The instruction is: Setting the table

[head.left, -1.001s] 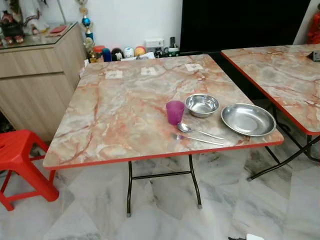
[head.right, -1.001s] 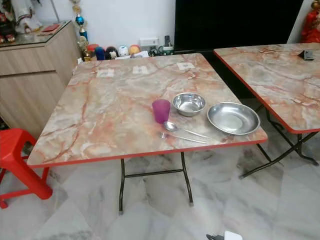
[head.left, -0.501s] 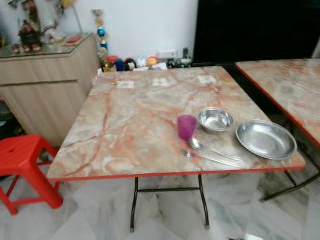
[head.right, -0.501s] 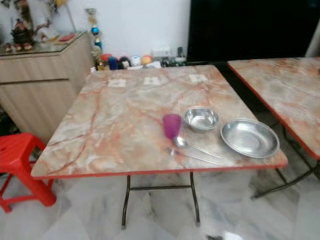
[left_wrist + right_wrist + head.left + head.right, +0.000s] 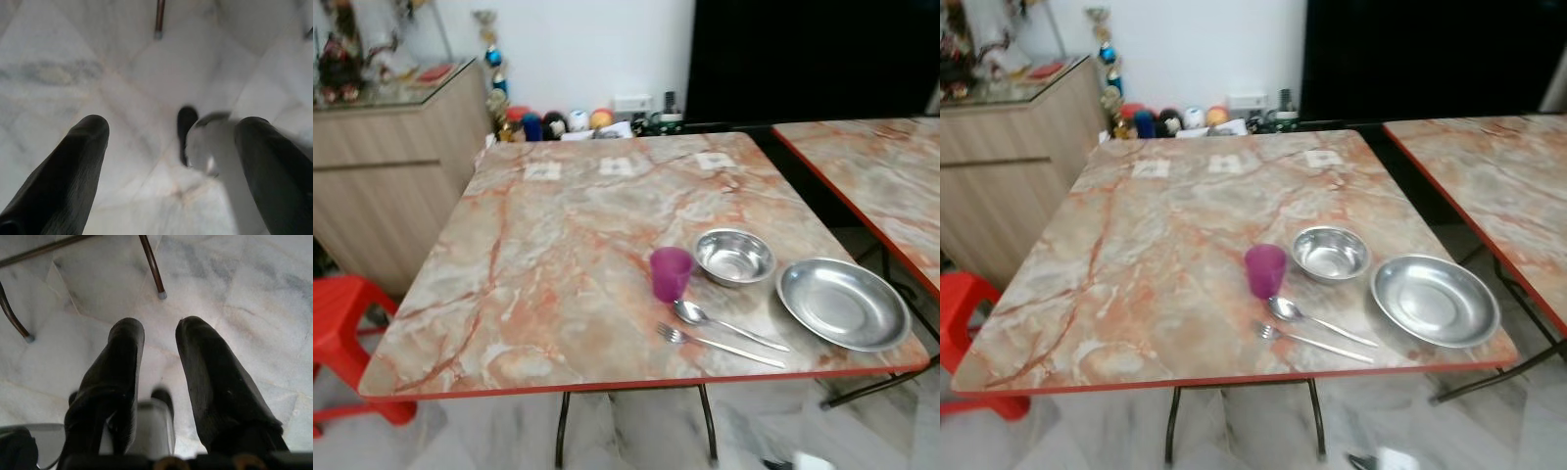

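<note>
On the orange-veined marble-pattern table (image 5: 558, 255), a purple plastic cup (image 5: 671, 273) stands just beside a small steel bowl (image 5: 734, 257), with a steel spoon (image 5: 724, 325), fork (image 5: 717, 343) and wide steel plate (image 5: 843, 304) nearby. The left gripper (image 5: 171, 142), fingers spread wide, and the right gripper (image 5: 159, 340), slightly parted and empty, hang over white floor tiles (image 5: 254, 279), well apart from the tableware.

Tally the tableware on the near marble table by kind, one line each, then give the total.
Purple cup: 1
Steel bowl: 1
Steel plate: 1
Spoon: 1
Fork: 1
Total: 5 pieces, all grouped near the front right corner of the table.
</note>
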{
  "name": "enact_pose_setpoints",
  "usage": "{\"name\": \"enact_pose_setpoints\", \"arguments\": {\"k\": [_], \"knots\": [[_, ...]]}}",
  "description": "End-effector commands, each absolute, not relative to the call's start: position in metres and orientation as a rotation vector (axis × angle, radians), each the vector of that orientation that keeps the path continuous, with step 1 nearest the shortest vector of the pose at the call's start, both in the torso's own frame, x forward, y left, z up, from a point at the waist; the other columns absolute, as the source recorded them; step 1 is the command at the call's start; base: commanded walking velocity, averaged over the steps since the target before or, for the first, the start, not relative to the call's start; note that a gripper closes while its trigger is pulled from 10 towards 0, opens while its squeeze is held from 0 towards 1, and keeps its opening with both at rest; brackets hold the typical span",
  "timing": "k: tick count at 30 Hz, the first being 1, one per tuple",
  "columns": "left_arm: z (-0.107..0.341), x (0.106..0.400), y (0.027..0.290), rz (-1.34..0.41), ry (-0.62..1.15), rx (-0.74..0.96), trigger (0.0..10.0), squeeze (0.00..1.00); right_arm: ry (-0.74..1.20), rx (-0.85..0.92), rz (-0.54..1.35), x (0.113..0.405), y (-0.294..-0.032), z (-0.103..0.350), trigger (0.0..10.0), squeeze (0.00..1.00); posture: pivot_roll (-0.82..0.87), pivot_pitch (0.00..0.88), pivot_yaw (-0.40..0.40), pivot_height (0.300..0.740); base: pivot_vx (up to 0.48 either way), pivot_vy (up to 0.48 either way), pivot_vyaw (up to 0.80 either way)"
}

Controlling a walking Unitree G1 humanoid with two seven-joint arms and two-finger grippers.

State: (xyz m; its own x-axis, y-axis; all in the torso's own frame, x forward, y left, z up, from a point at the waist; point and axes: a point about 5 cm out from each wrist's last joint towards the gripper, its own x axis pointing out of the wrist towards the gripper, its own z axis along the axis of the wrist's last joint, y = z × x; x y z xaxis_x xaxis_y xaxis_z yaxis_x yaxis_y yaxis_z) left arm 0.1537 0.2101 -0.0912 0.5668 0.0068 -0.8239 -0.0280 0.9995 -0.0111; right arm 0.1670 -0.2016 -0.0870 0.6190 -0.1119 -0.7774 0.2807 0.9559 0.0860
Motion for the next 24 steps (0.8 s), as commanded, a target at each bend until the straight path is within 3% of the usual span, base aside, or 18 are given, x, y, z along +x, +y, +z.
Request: {"name": "enact_pose_setpoints", "arguments": {"k": [1, 6, 24], "knots": [[-0.0931, 0.1504, 0.2094, 0.027, 0.988, -0.021, 10.0, 0.00, 0.886, 0.200, -0.257, 0.1615, -0.2105, -0.0879, 10.0, 0.00, -0.02, 0.000, 0.018, 0.740, 0.000, 0.000, 0.00], [-0.0911, 0.1567, 0.2076, 0.024, 0.978, -0.016, 10.0, 0.00, 0.883, 0.200, -0.257, 0.1624, -0.2112, -0.0874, 10.0, 0.00, -0.02, 0.000, 0.016, 0.740, 0.000, -0.118, 0.00], [-0.0911, 0.1539, 0.2112, 0.020, 0.973, -0.013, 10.0, 0.00, 0.883, 0.203, -0.264, 0.1619, -0.2113, -0.0876, 10.0, 0.00, -0.03, 0.000, 0.013, 0.740, 0.000, -0.376, 0.00]]}}
